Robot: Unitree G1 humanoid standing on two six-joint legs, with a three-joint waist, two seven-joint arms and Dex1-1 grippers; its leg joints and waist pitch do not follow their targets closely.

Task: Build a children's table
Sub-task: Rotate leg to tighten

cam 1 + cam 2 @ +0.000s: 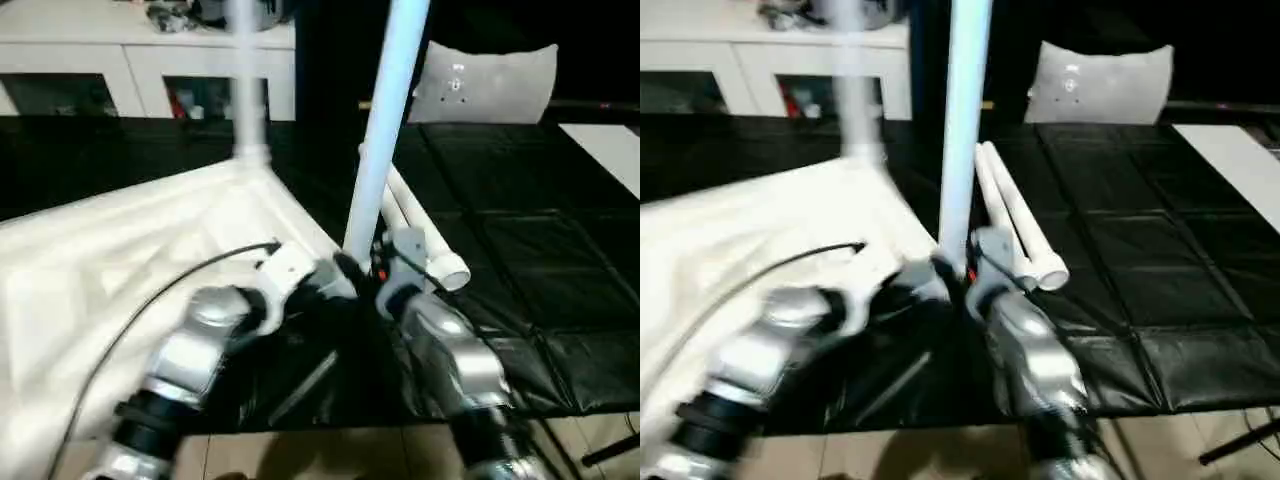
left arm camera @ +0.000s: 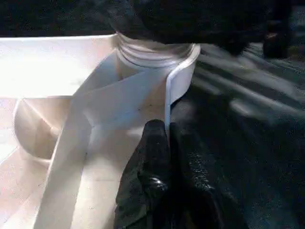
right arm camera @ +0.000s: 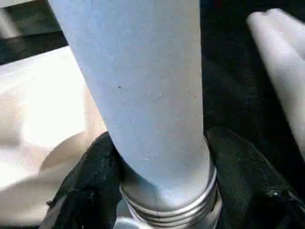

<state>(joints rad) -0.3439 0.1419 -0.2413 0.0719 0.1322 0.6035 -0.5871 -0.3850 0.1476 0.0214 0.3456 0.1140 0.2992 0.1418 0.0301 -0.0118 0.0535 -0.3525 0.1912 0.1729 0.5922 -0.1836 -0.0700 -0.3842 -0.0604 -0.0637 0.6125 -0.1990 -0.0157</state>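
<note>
**Two legs still loose while one is held upright near the tabletop's corner**

Two black fingers point(image 3: 95, 181) of the right gripper point(image 3: 162, 191) clamp the threaded end of a long white tapered plastic leg point(image 1: 385, 130), which stands nearly upright above the black-covered work table. The white plastic tabletop point(image 1: 120, 260) lies upside down at the robot's left, ribs facing up, with one white leg already standing in its far corner socket point(image 1: 250, 155). The left gripper point(image 2: 164, 138) is pressed together on the thin white edge wall of the tabletop point(image 2: 167, 105), just below a round corner socket point(image 2: 152, 52). Two spare white legs point(image 1: 420, 235) lie side by side on the work table, just behind the right gripper.

Judging from this, the step in hand is seating the held leg in the near corner socket. To do it well, the left pinch should keep the tabletop from sliding while the right arm brings the thread squarely over the socket mouth, the leg's axis true to the socket. A tilted start risks cross-threading. Only then should it turn, with light downward pressure. Whether the thread has reached the socket cannot be told.
</note>
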